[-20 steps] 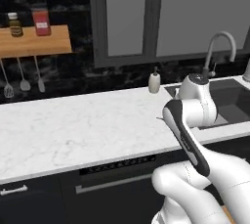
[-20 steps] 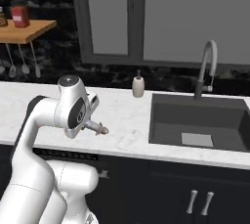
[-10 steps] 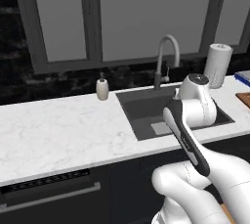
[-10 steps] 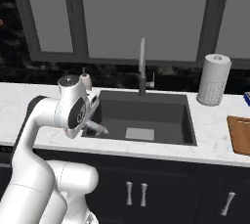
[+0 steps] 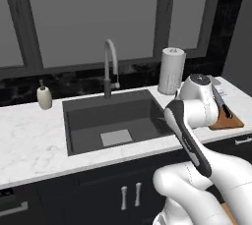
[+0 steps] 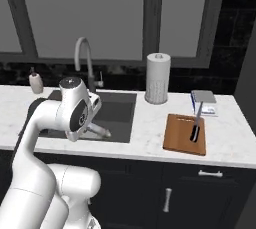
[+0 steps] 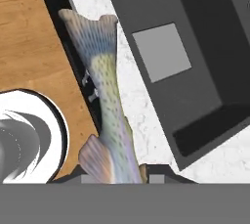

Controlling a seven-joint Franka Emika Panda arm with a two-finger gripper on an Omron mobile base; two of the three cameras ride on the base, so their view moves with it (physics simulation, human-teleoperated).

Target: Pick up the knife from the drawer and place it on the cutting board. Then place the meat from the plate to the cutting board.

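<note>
Along the bottom edge of the hand view, your end effector [image 7: 115, 176] is clamped on the meat [image 7: 108, 96], a long speckled fish with its side fins low between the finger tips and its body running up toward the upper left of the frame. Behind the fish you see the white marble worktop [image 7: 141, 120], and the dark sink [image 7: 195, 56] takes up the right side, with a pale grey square on its floor.

In the right base view, the white arm stands at the left, its hand low over the front edge of the sink [image 6: 117, 115]. At centre right the knife [image 6: 195, 127] lies on the cutting board [image 6: 181, 138], black handle toward the lower edge and blade pointing up the frame. A paper towel roll [image 6: 158, 78] stands upright on the worktop just above and left of the board, and the faucet [image 6: 84, 60] rises behind the sink. A soap dispenser [image 6: 35, 81] sits at far left.

In the left base view, the cutting board [image 5: 231, 119] with the knife [image 5: 219, 102] shows at the right edge, partly behind the arm.
</note>
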